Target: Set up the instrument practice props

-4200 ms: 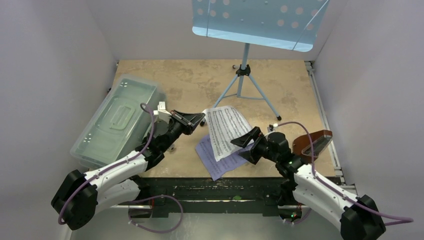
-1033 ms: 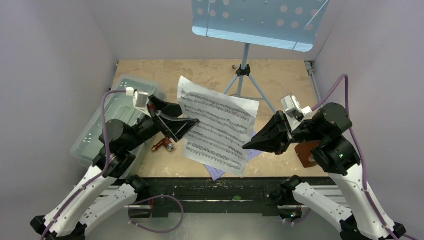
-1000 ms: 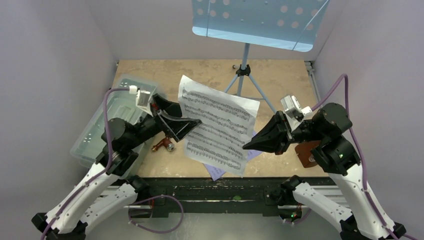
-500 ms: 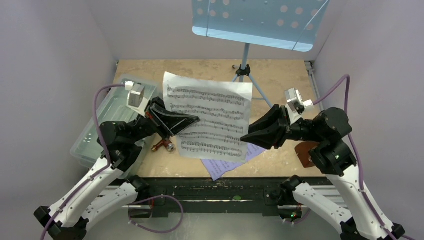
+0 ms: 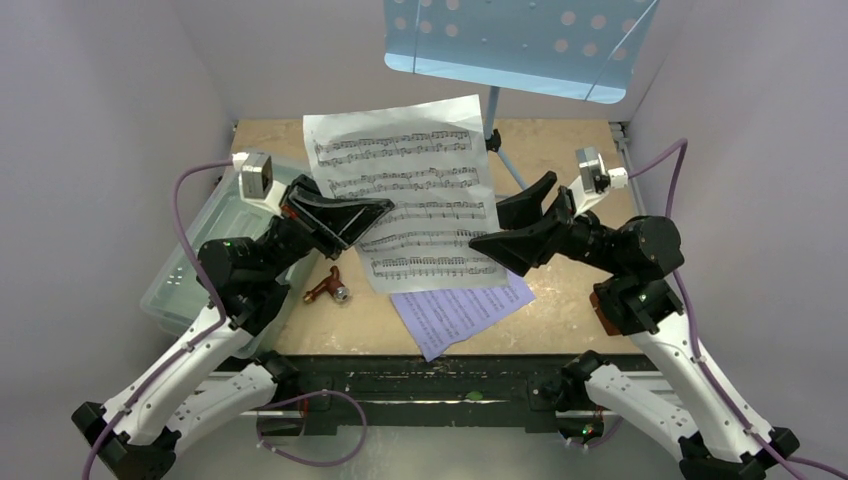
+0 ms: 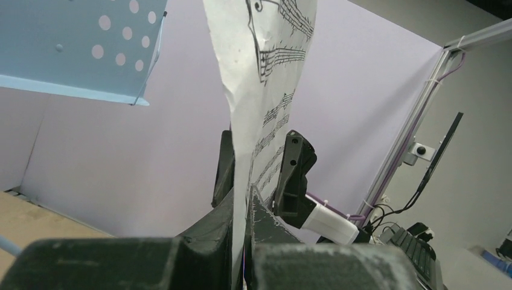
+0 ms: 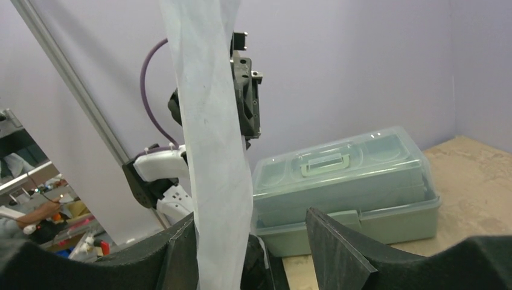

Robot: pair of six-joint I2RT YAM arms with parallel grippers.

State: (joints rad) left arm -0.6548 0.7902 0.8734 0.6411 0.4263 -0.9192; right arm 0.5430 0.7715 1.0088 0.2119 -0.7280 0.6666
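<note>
Left wrist view: left gripper (image 6: pixel 244 202) jaws clamped on edge of white sheet-music page (image 6: pixel 265 90), page upright. Right gripper (image 7: pixel 256 241) jaws apart w/ page's other edge between them; contact can't tell. Top view: page held up between both arms, just below music stand desk (image 5: pixel 510 40). Lilac page (image 5: pixel 460 312) lies flat on table (image 5: pixel 270 140), near front edge.

white page (image 7: pixel 211 151) stands between parted fingers (image 7: pixel 338 254), lidded box (image 7: pixel 350 193) behind.
</note>
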